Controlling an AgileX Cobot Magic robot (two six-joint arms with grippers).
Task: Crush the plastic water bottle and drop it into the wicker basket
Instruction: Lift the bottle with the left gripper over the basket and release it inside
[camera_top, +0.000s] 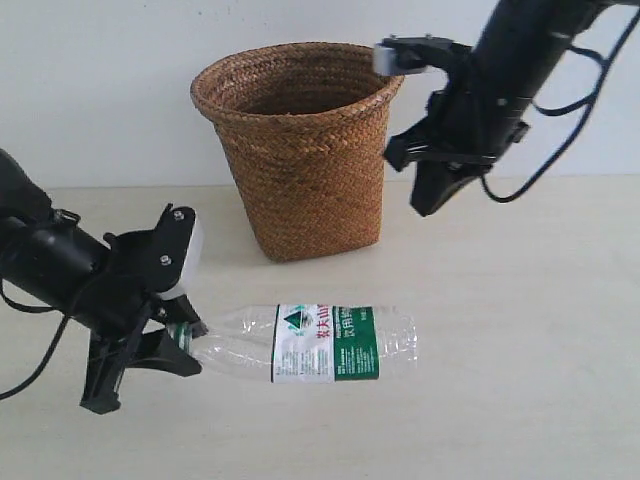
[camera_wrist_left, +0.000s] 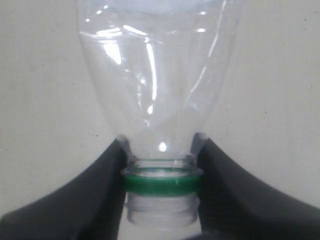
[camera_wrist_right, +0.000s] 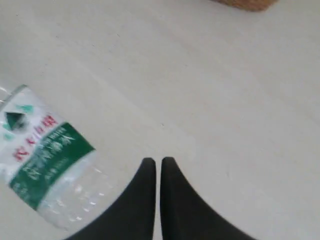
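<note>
Our left hand (camera_top: 183, 345) is clamped on the neck of the plastic water bottle (camera_top: 325, 343), one finger on either side of its green ring (camera_wrist_left: 162, 182). The bottle is held on its side above the tabletop (camera_top: 520, 330), at 6 o'clock from the wicker basket (camera_top: 300, 150). Our right hand (camera_top: 428, 200) hangs empty, fingers pressed nearly together, at 3 o'clock of the basket's rim.

Plain white wall (camera_top: 100, 90) meets pale beige tabletop (camera_top: 520, 380) (matte, faintly speckled); soft, even light, faint shadows.
</note>
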